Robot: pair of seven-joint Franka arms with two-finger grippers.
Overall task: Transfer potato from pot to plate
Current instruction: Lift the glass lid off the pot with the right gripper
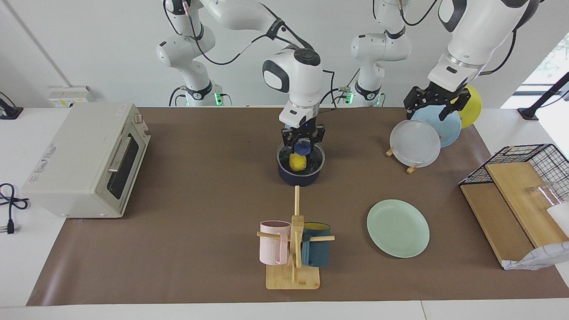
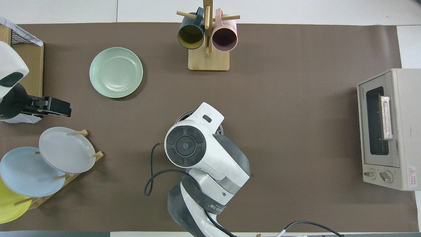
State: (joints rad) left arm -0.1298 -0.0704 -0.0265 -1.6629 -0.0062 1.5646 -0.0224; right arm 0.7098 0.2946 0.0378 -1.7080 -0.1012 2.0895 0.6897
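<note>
The dark blue pot [image 1: 300,177] stands mid-table, with the yellow potato [image 1: 298,162] inside it. My right gripper [image 1: 303,143] is low over the pot's mouth, just above the potato, fingers closed on a round blue thing. In the overhead view the right arm covers the pot, so only a bit of its rim [image 2: 183,116] shows and the potato is hidden. The mint-green plate [image 1: 398,228] lies flat and bare, farther from the robots than the pot and toward the left arm's end; it also shows in the overhead view [image 2: 116,72]. My left gripper [image 1: 433,109] waits open above the plate rack.
A rack holds a grey-white plate [image 1: 414,143], a light blue plate [image 1: 444,126] and a yellow plate [image 1: 471,106]. A mug tree [image 1: 294,249] with pink and teal mugs stands farther out than the pot. A toaster oven [image 1: 84,160] is at the right arm's end, a wire basket [image 1: 524,178] at the left arm's.
</note>
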